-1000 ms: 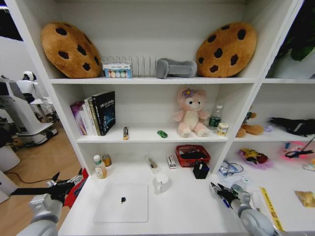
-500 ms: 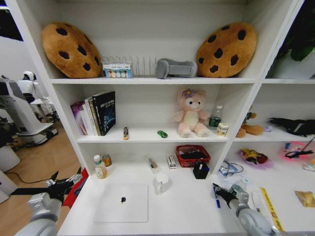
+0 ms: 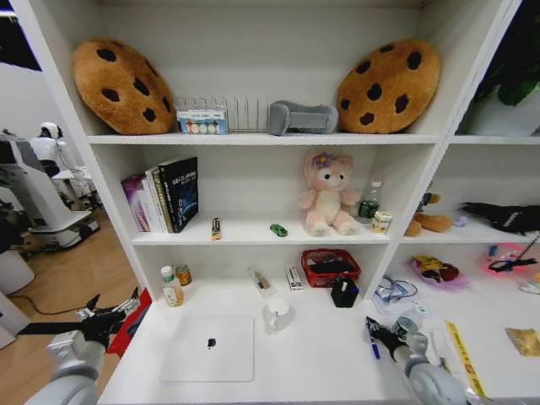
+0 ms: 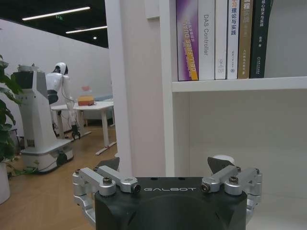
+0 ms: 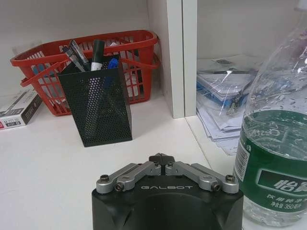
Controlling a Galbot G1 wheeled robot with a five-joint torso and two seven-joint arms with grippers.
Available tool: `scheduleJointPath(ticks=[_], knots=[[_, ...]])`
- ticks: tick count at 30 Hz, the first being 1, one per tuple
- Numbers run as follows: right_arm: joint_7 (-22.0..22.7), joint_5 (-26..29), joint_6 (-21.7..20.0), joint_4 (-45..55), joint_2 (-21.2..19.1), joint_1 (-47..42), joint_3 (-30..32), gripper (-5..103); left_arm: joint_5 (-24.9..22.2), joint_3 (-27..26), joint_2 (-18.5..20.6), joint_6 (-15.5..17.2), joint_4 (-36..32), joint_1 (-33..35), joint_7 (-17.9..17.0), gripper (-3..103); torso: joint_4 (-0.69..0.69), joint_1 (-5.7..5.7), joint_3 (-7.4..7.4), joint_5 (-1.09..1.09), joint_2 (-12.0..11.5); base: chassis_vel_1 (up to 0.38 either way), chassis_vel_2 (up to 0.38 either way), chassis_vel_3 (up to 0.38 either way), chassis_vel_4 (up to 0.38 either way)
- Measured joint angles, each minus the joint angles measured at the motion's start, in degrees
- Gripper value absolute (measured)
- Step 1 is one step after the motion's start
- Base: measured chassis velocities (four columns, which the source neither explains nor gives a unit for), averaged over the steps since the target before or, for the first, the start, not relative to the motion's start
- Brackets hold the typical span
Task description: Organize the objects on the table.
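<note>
1. The right gripper (image 5: 163, 159) has its jaws pressed together with nothing between them; in the head view it sits low over the desk's right side (image 3: 374, 329), next to a blue pen (image 3: 372, 344) lying on the white surface.
2. The left gripper (image 3: 108, 318) has its jaws spread apart and holds nothing; it hangs off the left end of the white desk (image 3: 312, 363), outside the shelf's side panel (image 4: 139, 86).
3. Ahead of the right gripper stands the black mesh pen cup (image 5: 98, 108), upright and filled with pens and markers (image 5: 96, 50).
4. Touching the back of the cup is a red wire basket (image 5: 136, 48), which blocks the space behind it.
5. A white upright divider (image 5: 173, 52) stands just beside the cup and basket, with a stack of papers (image 5: 220, 103) on its far side.
6. A clear water bottle with a green label (image 5: 273, 139) stands right beside the right gripper, crowding that side.
7. The silver laptop (image 3: 211, 348) lies shut and flat on the desk's left half, with a white mug (image 3: 276, 313) just beyond its far right corner.
8. A tiny green toy car (image 3: 278, 229) rests on the shelf above, near a pink plush toy (image 3: 326, 194).
9. A row of books (image 4: 220, 38) stands upright on the shelf above the left gripper.
</note>
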Motion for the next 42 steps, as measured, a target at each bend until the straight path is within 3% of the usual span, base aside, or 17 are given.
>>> scheduleJointPath(ticks=[4,6,10,11,12,14,15,19,24,26,28,38,42], knots=[[0.00,-0.10,0.06,0.25,0.04,-0.20,0.11,-3,-0.08,0.02,0.15,0.00,0.00,-0.06,-0.01,100,-0.01,0.00,0.01,0.01,0.00,0.000,0.000,0.000,0.000],[0.02,-0.26,0.06,0.32,0.09,-0.29,0.18,6,-0.17,0.02,0.20,0.00,0.00,-0.10,-0.02,100,0.00,0.00,0.01,0.01,-0.01,0.000,0.000,0.000,0.000],[0.02,-0.59,0.07,0.45,0.20,-0.50,0.21,12,-0.30,-0.06,0.23,0.00,0.00,-0.20,-0.04,100,0.00,0.00,0.01,0.01,-0.01,0.000,0.000,0.000,0.000],[0.14,-0.93,0.04,0.39,0.35,-0.81,0.15,22,-0.38,-0.12,0.23,0.00,-0.01,-0.21,-0.11,100,0.05,0.00,0.01,0.02,-0.02,0.000,0.000,0.000,0.000],[0.08,-1.03,0.05,0.71,0.41,-1.14,0.21,28,-0.42,-0.16,0.26,0.00,-0.08,-0.22,-0.08,100,-0.01,0.01,0.01,0.03,-0.02,0.000,0.000,0.000,0.000],[0.07,-1.11,0.08,0.98,0.43,-1.42,0.25,28,-0.44,-0.18,0.26,0.01,-0.08,-0.20,-0.14,100,0.00,0.01,0.02,0.04,-0.02,0.000,0.000,0.000,0.000],[0.08,-1.20,0.10,1.43,0.47,-1.86,0.35,38,-0.44,-0.19,0.26,0.01,-0.08,-0.22,-0.11,100,0.00,0.02,0.02,0.02,-0.02,0.000,0.000,0.000,0.000],[0.22,-1.30,0.10,2.33,0.67,-2.58,0.52,49,-0.47,-0.18,0.26,0.02,-0.10,-0.26,-0.12,100,0.00,0.02,0.01,0.03,-0.02,0.000,0.000,0.000,0.000],[0.61,-1.64,0.10,3.18,0.87,-3.33,0.68,71,-0.56,-0.30,0.31,0.02,-0.27,-0.10,-0.12,100,0.00,0.02,0.01,0.03,-0.02,0.000,0.000,0.000,0.000],[0.66,-1.66,0.10,3.34,0.87,-3.45,0.73,71,-0.59,-0.35,0.33,0.02,-0.28,-0.07,-0.12,100,0.00,0.02,0.01,0.03,-0.02,0.000,0.000,0.000,0.000],[0.86,-1.80,0.02,4.55,0.85,-4.14,1.13,83,-0.69,-0.52,0.38,0.02,-0.35,0.11,-0.12,100,-0.02,0.02,0.02,0.05,-0.02,0.000,0.000,0.000,0.000],[1.93,-2.20,0.00,7.27,-0.01,-4.09,1.91,65,-0.66,-0.41,0.19,0.02,-0.60,0.13,-0.14,100,-0.01,0.02,0.02,0.03,-0.03,0.000,0.000,0.000,0.000],[1.99,-2.11,-0.09,7.34,-0.41,-4.46,1.91,49,-0.65,-0.67,0.12,0.01,-0.62,0.47,-0.14,100,0.01,0.02,0.01,0.02,-0.03,0.000,0.000,0.000,0.000]])
